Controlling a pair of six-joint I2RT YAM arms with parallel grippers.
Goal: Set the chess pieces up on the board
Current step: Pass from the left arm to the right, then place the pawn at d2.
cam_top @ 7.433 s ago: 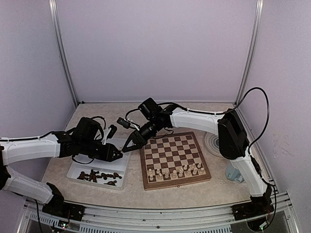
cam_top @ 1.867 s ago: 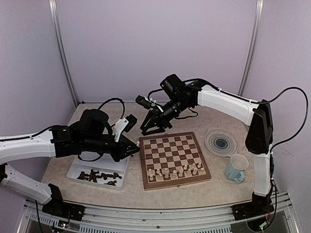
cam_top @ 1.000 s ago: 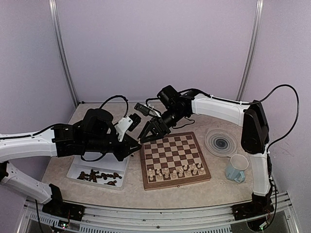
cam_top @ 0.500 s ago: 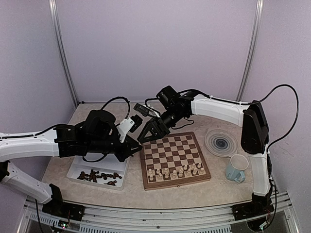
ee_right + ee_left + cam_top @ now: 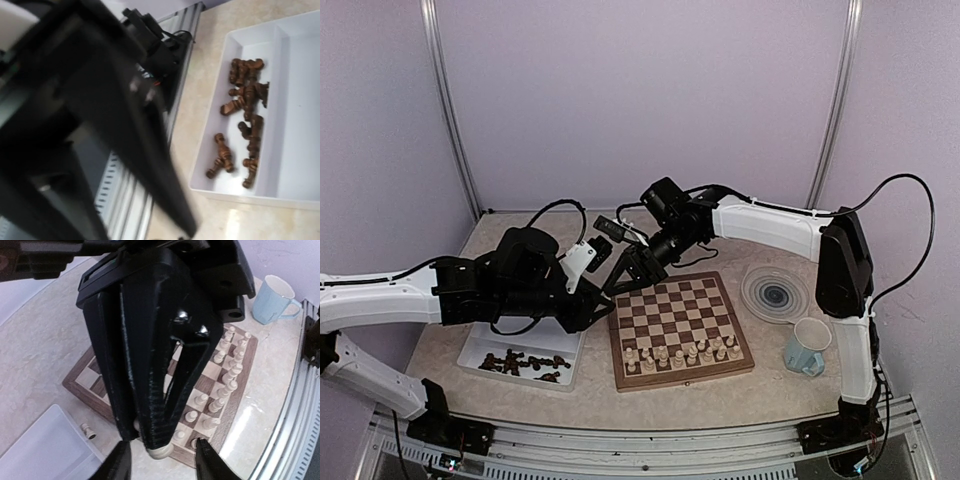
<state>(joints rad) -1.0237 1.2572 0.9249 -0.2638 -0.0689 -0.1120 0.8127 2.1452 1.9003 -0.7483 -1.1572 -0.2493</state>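
Abt half done: pale pcs [image 5: 680, 352] stand on the 2 near rows of board [image 5: 675, 305], dark pcs [image 5: 525, 362] all lie in tray [image 5: 570, 340] on tabletop [image 5: 720, 395]; vs 1 s ago, right pincer [image 5: 150, 440] has clamped a pale piece [image 5: 158, 452] by board's far-left corner, and left pincer [image 5: 161, 464] has opened, holding nothing.

The left arm [image 5: 380, 305] reached in low from the left and the right arm [image 5: 770, 225] arched over from the far right, their grippers tip to tip. The right gripper [image 5: 150, 442] pointed mostly sideways, its fingers [image 5: 112, 365] pinched together on a pale chess piece [image 5: 158, 452]. The left gripper [image 5: 161, 467] stood parted, its fingers [image 5: 118, 466] on either side of that piece, clear of it.
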